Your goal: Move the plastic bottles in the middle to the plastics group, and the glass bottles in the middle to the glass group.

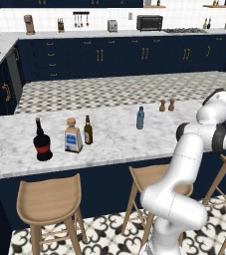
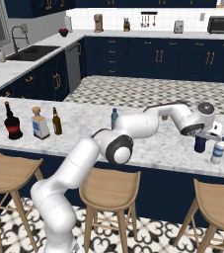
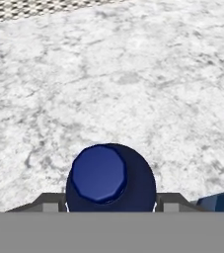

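The stubby navy blue plastic bottle (image 3: 103, 170) stands upright between my fingers, and my gripper (image 3: 111, 202) is shut on its sides. In the right base view the gripper (image 2: 201, 137) holds this bottle (image 2: 200, 145) low at the counter's right end, just left of the pale blue-and-white bottle (image 2: 217, 150) of the plastics group. The slim light blue plastic bottle (image 1: 140, 118) stands mid-counter. The amber glass bottle (image 1: 88, 130) stands right beside the square clear bottle (image 1: 73, 137) and the black round-bellied bottle (image 1: 42, 142) of the glass group.
Two small brown shakers (image 1: 167, 105) stand at the counter's far edge, behind the light blue bottle. Wooden stools (image 1: 50, 201) line the near side of the marble counter (image 1: 114, 144). The arm (image 2: 143, 123) stretches across the counter to the right.
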Available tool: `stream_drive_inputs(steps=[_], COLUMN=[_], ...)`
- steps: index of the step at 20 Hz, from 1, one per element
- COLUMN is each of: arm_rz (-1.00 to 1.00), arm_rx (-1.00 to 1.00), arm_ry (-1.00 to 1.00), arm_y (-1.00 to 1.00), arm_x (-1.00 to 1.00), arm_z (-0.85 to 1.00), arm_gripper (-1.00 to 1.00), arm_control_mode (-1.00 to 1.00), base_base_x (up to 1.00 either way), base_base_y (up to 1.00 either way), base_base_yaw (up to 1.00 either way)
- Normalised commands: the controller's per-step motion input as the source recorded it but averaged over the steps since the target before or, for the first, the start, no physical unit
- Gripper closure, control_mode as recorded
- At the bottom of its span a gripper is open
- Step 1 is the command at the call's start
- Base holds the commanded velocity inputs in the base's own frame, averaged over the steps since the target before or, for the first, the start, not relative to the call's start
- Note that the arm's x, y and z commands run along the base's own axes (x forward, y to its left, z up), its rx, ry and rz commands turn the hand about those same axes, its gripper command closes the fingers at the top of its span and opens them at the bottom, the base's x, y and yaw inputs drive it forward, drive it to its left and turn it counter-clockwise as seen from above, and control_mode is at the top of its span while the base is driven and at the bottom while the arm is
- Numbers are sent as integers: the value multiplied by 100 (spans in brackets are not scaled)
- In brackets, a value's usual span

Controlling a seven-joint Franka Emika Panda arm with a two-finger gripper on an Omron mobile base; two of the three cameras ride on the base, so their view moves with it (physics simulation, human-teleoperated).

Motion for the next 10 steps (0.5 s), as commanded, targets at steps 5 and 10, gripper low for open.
stream_drive_inputs(steps=[5, 10], arm_rz=[0, -3], arm_rx=[0, 0], arm_ry=[-2, -1], arm_y=[35, -2], arm_x=[-1, 0], arm_z=[0, -22], arm_gripper=[100, 100], arm_control_mode=[-100, -100], base_base_x=[0, 0], base_base_y=[0, 0], base_base_yaw=[0, 0])
